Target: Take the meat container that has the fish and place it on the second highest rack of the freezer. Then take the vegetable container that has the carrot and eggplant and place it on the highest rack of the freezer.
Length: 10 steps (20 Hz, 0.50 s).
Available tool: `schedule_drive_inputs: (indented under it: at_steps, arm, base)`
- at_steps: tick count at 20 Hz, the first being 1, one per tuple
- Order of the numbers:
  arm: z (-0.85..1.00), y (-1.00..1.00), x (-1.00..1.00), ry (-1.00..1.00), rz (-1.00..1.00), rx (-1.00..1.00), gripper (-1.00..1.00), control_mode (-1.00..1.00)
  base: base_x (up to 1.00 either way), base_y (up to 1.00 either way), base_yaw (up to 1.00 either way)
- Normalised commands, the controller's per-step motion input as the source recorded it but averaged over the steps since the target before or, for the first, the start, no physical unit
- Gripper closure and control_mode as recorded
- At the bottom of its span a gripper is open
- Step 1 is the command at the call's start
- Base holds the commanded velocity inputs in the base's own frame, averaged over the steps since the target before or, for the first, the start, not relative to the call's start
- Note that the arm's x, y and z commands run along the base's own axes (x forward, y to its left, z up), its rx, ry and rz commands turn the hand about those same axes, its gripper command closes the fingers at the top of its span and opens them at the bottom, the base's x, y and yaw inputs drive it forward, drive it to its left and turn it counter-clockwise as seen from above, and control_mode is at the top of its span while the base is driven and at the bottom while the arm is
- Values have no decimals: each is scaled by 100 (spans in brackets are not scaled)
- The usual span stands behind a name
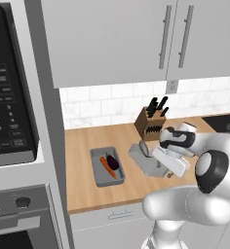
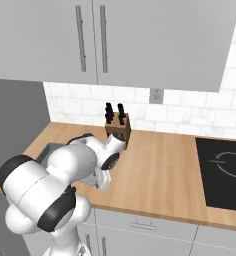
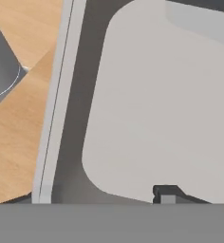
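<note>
While carrot (image 1: 107, 167) lies in left tray (image 1: 98, 176), end effector (image 1: 162, 169) straddles fish tray (image 1: 139, 156) rim, grip unclear

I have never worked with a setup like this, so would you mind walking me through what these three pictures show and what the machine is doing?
This is a rendered kitchen with a white robot arm on a driving base. Two pictures come from cameras on that base, behind the arm to its left and right; the third looks along the hand itself.

On the wooden counter lies a grey tray holding a carrot and a dark eggplant. Beside it is a second grey tray with the fish. A knife block stands by the tiled wall.

The gripper is down at the fish tray. The hand view looks at the tray's rim and pale floor from very close. Whether the jaws grip the tray cannot be told.
</note>
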Motion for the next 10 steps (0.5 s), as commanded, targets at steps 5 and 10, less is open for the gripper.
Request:
schedule_drive_inputs:
  at_steps: [5,10]
  arm:
    - [-3,26,-14,0,0,-1,100,-100]
    - [13,12,-36,-8,3,-2,100,-100]
  base:
    - [0,0,0]
    - [0,0,0]
